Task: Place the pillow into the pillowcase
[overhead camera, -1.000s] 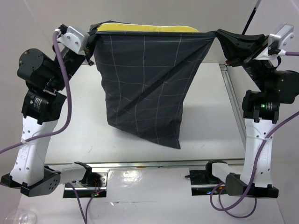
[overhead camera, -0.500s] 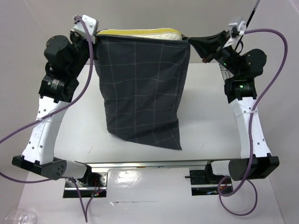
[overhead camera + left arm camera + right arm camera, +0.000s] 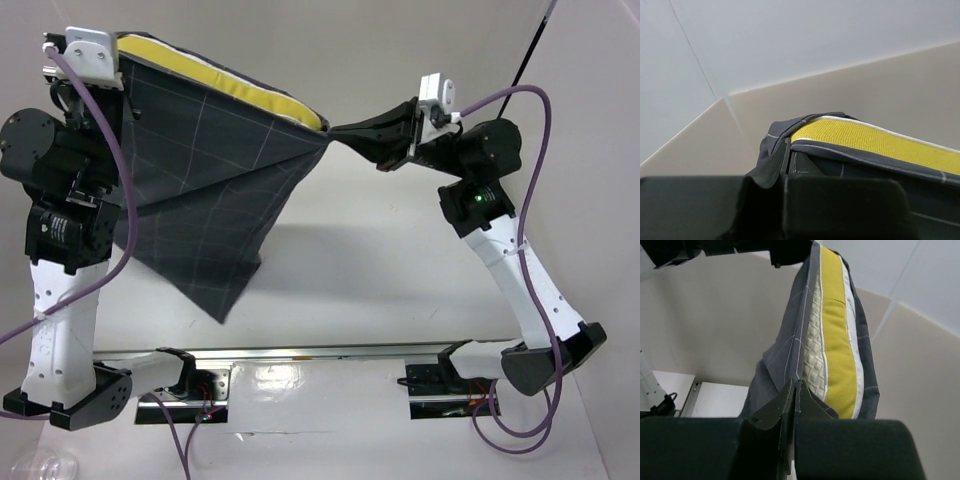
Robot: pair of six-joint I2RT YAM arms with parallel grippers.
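The pillow (image 3: 835, 340) sits almost wholly inside the pillowcase (image 3: 200, 190); only its yellow band and a strip of white quilting show along the open mouth. The case hangs in the air, slanting from the upper left of the overhead view down toward the centre, well above the table (image 3: 400, 270). The left gripper (image 3: 783, 177) pinches one mouth corner, jaws narrowed on the cloth, and the right gripper (image 3: 340, 133) nips the other. I'd say insertion is mostly done. The slack lower corner looks unfilled, so shaking the pillow down and laying it flat remain.

no readable text, labels, brands or numbers anywhere
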